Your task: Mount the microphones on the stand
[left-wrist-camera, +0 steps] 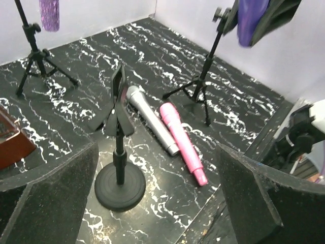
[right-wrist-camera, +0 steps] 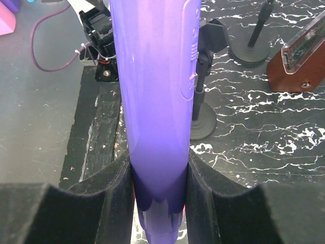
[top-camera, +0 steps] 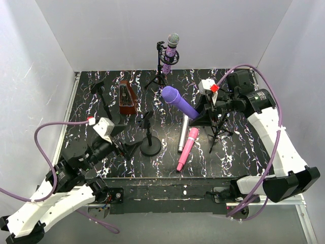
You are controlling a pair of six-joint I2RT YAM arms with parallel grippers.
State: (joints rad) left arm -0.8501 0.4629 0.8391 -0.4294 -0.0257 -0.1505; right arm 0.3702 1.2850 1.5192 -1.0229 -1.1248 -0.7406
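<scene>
Clamping violet mic (right-wrist-camera: 152, 101) in R gripper (right-wrist-camera: 158, 190), L gripper (left-wrist-camera: 157, 203) spread wide, near round-base stand (left-wrist-camera: 120, 189)

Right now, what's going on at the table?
The right tool is shut on the violet microphone, holding it up beside the right tripod stand; whether it is clipped in I cannot tell. The left tool is open and empty, facing the round-base stand, which holds nothing. The glittery purple microphone already sits on the back tripod. The silver microphone and pink microphone lie side by side on the table.
</scene>
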